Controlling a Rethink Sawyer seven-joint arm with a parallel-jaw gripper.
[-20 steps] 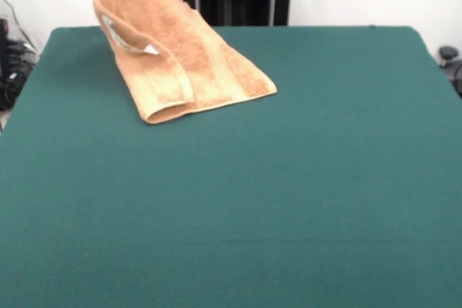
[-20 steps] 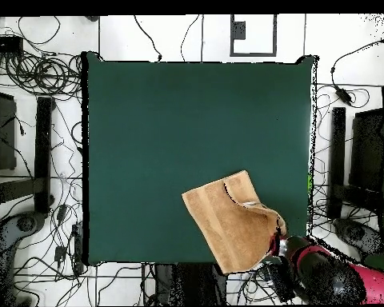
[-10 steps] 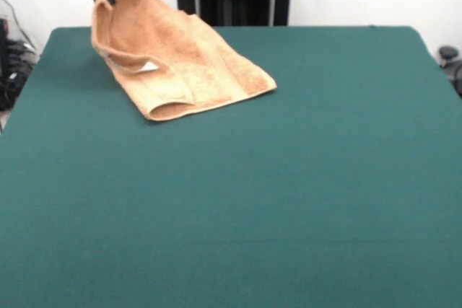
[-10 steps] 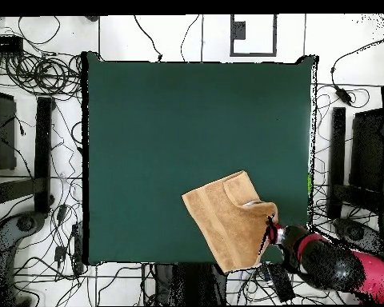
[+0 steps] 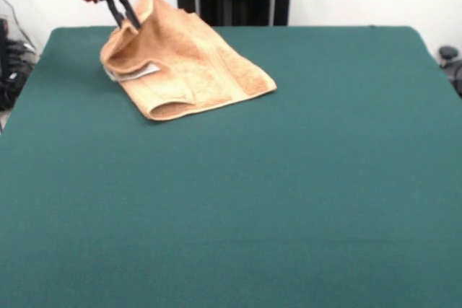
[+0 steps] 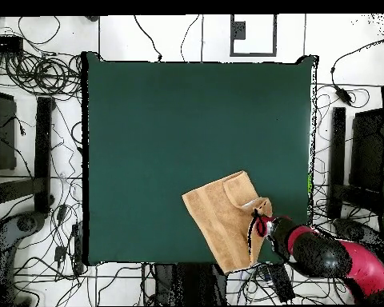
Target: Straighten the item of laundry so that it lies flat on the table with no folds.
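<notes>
The item of laundry [image 5: 195, 59], an orange-tan terry towel, lies folded over itself at the far left of the dark green table [image 5: 289, 178]. A white label [image 5: 137, 72] shows under the raised fold. My gripper [image 5: 134, 24] hangs below its red head, shut on the towel's upper left edge and holding that edge a little above the table. In the overhead view the towel [image 6: 219, 220] sits by the table's [image 6: 163, 120] bottom right edge, with my gripper [image 6: 258, 226] at its right side. The towel's right part lies flat, while its left part is doubled.
Tangled cables [image 6: 35, 80] and black stands [image 6: 363, 168] cover the floor around the table. The red arm [image 6: 343, 264] reaches in from the bottom right of the overhead view. The towel lies close to the table's edge there.
My gripper has come down and moved inward over the table, carrying the towel's held edge lower. The raised flap now slumps over the rest of the towel.
</notes>
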